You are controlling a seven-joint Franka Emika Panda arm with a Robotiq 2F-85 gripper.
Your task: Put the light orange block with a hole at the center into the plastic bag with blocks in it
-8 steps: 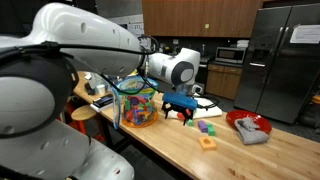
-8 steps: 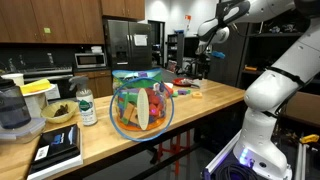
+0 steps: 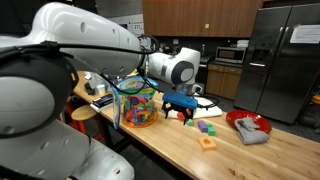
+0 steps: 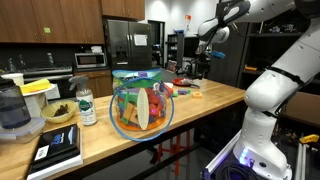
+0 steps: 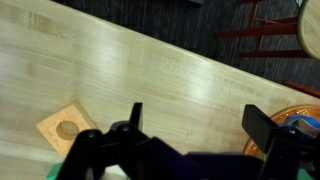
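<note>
The light orange block lies flat on the wooden table, its centre hole showing; in the wrist view it sits at the lower left. The plastic bag stands upright with many-coloured blocks inside; it also shows in an exterior view. My gripper hangs above the table between the bag and the block, open and empty. In the wrist view only bare wood lies between the fingers.
Small green and purple blocks lie near the orange block. A red bowl with grey cloth sits further along the table. A bottle, a bowl and a blender stand on the bag's other side. The table edge runs near the block.
</note>
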